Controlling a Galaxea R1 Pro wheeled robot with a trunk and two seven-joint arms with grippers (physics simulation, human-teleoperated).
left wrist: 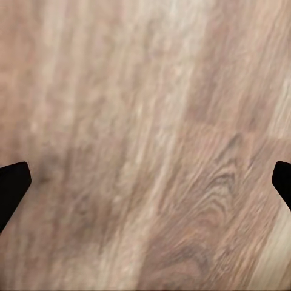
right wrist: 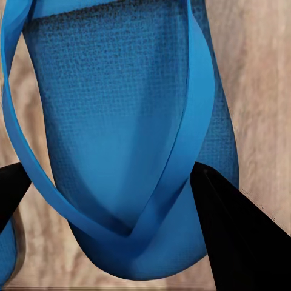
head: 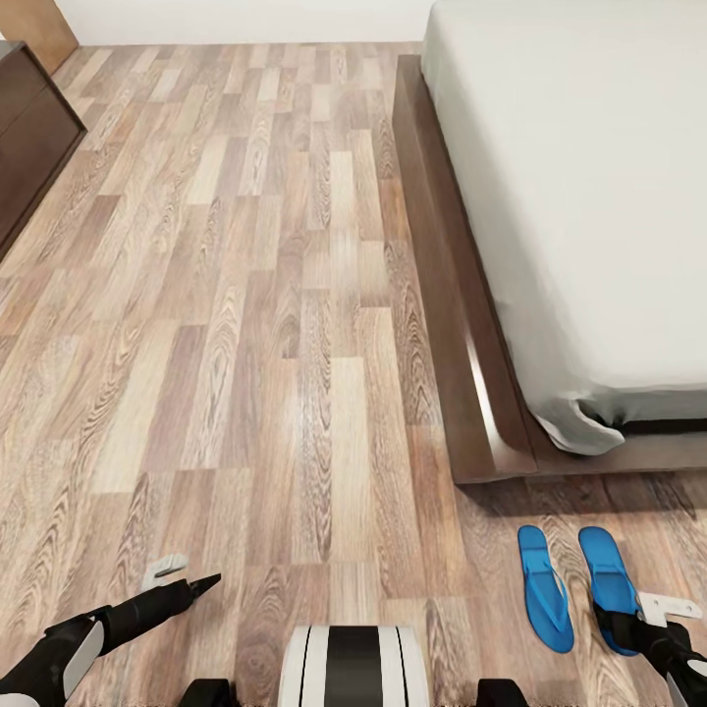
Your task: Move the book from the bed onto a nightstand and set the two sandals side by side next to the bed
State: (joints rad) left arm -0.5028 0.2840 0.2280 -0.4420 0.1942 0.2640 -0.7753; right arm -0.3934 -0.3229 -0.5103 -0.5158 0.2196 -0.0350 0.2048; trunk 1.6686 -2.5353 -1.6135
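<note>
While the head view looks down on the plank floor (head: 245,344), two blue sandals (head: 545,589) lie side by side near the bed (head: 550,196) corner, the right gripper (head: 628,628) over one. In the left wrist view, the left gripper's fingers (left wrist: 12,188) stand wide apart above bare floor. In the right wrist view, dark fingers (right wrist: 236,230) are spread either side of a sandal, one touching its strap.

Wood-plank floor (head: 245,324) is running across most of the rm, light brown w/ mixed grain, catching a soft sheen. White wall (head: 245,20) is showing at far edge. Dark brown cabinet (head: 29,147) is sitting at far left, partly cut off.
</note>
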